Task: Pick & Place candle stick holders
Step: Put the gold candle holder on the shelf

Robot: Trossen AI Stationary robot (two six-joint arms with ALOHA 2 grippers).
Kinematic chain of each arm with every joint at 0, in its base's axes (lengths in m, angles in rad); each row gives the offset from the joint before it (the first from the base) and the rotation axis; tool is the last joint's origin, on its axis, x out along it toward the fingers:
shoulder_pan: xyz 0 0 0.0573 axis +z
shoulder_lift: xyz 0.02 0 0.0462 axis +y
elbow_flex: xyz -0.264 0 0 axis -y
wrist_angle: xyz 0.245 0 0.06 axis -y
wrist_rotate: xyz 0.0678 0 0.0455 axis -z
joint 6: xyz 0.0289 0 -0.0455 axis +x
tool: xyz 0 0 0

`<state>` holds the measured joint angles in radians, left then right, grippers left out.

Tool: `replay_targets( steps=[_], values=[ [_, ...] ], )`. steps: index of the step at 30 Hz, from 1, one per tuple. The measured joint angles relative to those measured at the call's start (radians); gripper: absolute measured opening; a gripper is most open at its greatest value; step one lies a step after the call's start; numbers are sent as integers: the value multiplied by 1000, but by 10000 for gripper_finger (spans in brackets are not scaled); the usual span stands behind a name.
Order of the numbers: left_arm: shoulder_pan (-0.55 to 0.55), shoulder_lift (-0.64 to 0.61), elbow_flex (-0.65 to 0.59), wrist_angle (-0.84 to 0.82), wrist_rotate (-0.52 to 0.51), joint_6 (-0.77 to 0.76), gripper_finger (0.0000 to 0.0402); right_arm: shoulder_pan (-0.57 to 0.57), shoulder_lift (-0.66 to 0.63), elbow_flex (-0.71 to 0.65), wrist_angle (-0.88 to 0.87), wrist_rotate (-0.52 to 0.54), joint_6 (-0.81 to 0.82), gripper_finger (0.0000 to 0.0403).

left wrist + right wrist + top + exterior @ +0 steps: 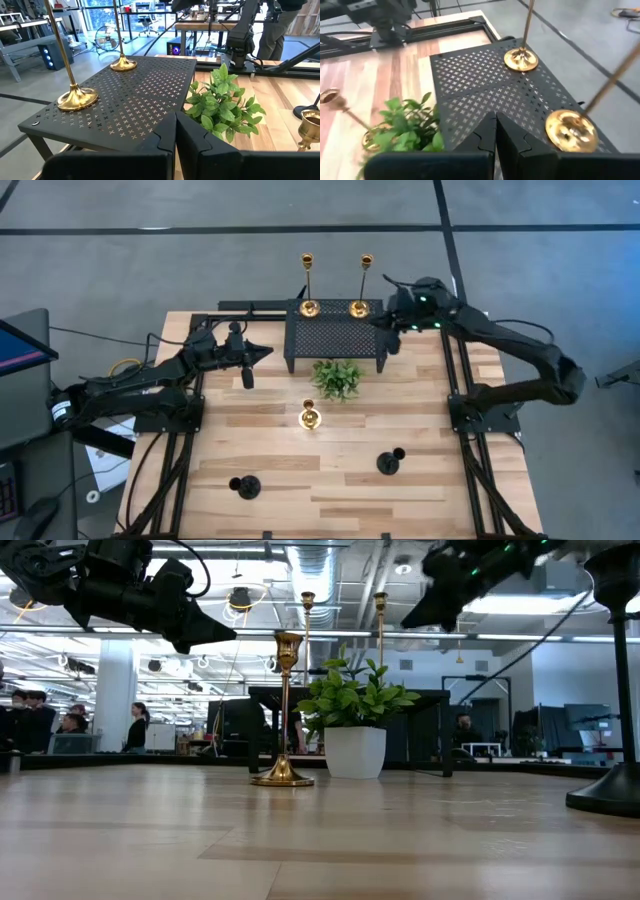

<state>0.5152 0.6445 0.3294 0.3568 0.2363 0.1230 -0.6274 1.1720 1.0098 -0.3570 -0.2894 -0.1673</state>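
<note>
Two tall thin gold holders [309, 308] [358, 308] stand by their round bases on the black mesh stand [335, 338] at the table's far side. A short gold holder [309, 418] stands upright on the table in front of the green plant [337, 378]. Two short black holders [245, 486] [390, 463] stand nearer the front edge. My left gripper [265, 352] is shut and empty, in the air left of the stand, also shown in its wrist view [175, 131]. My right gripper [380, 323] is shut and empty, over the stand's right end, also shown in its wrist view [496, 131].
The potted plant [350, 710] stands between the stand and the short gold holder [283, 710]. A black holder's base [605, 795] shows at the right in the low view. The arms' dark frames run along the table's left and right sides. People sit in the room behind.
</note>
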Motion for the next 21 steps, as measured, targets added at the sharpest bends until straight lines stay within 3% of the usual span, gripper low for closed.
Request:
replay_targets(
  steps=[4, 8, 14, 21],
  values=[
    [0, 0, 0, 0, 0, 0, 7, 28, -116, -24, -68, 100, 3, 0],
    [0, 0, 0, 3, 32, 0, 7, 57, -240, -118, -73, 116, 46, 0],
    [-1, 2, 0, 5, 132, -12, 7, 113, -403, -314, 40, 116, 138, 0],
    [-75, 21, 0, 7, 134, -53, 7, 203, -500, -485, 130, 161, 231, 0]
  ],
)
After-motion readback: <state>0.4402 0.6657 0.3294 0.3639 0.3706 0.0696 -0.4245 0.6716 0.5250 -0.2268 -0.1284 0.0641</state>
